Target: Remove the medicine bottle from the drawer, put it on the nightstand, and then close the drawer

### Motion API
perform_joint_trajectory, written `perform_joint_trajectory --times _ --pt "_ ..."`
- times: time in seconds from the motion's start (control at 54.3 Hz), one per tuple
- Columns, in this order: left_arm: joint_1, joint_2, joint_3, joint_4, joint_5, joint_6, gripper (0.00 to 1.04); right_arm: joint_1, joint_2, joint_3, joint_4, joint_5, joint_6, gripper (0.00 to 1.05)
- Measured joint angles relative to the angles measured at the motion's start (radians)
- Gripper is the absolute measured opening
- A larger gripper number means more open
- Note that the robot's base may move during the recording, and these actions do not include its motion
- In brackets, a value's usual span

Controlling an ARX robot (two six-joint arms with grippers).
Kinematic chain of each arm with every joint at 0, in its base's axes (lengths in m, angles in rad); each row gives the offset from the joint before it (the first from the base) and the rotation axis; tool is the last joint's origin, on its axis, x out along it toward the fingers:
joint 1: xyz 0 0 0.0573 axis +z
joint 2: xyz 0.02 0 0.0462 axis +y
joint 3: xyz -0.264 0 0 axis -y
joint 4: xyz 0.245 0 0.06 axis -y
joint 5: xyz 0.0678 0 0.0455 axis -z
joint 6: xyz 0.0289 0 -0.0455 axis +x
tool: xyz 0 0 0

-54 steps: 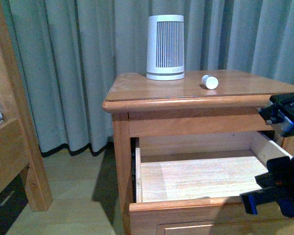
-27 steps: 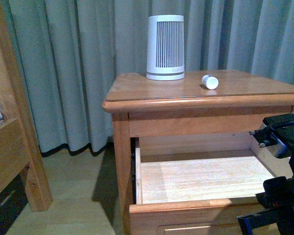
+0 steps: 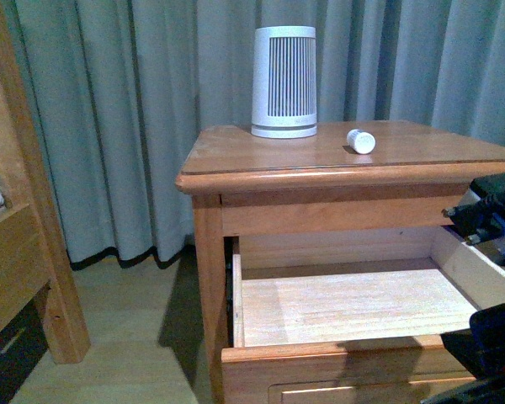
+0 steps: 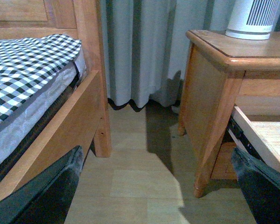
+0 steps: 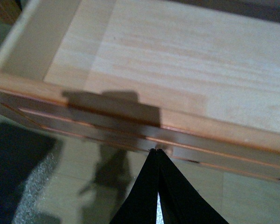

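With the bottle [image 3: 361, 140] lying on the nightstand [image 3: 236, 151] beside the heater [image 3: 284, 81], your right fingers [image 5: 157, 156], pressed together before the open drawer [image 3: 337, 353], could slip off its front off-centre.

Medicine bottle [image 3: 361, 140] lies on nightstand [image 3: 236, 156], right of slatted device [image 3: 284, 82]; open drawer [image 3: 345, 303] projects forward below.

Medicine bottle [image 3: 361, 140] on nightstand [image 3: 236, 150] beside white device [image 3: 284, 82]; drawer [image 3: 345, 307] open.

White medicine bottle [image 3: 361, 140] lying on nightstand [image 3: 337, 156]; drawer [image 3: 353, 307] open.
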Motion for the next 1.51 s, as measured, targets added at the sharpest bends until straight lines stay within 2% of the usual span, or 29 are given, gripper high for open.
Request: perform_joint_trajectory --times 0.423,0.644,0.81,1.086,1.509 --pt "0.000 0.000 0.000 0.000 0.000 0.000 0.98 -0.107 0.268 0.048 0.105 0.016 -0.010 0.03" --pt "0.000 0.000 0.000 0.000 0.000 0.000 0.98 -0.146 0.455 0.197 0.150 0.047 -0.017 0.03" --pt "0.000 0.000 0.000 0.000 0.000 0.000 0.98 -0.141 0.593 0.337 0.159 0.061 -0.047 0.03" --pt "0.000 0.000 0.000 0.000 0.000 0.000 0.98 -0.137 0.755 0.528 0.220 0.048 -0.148 0.03" --pt "0.000 0.000 0.000 0.000 0.000 0.000 0.98 -0.189 0.930 0.774 0.274 -0.013 -0.351 0.03"
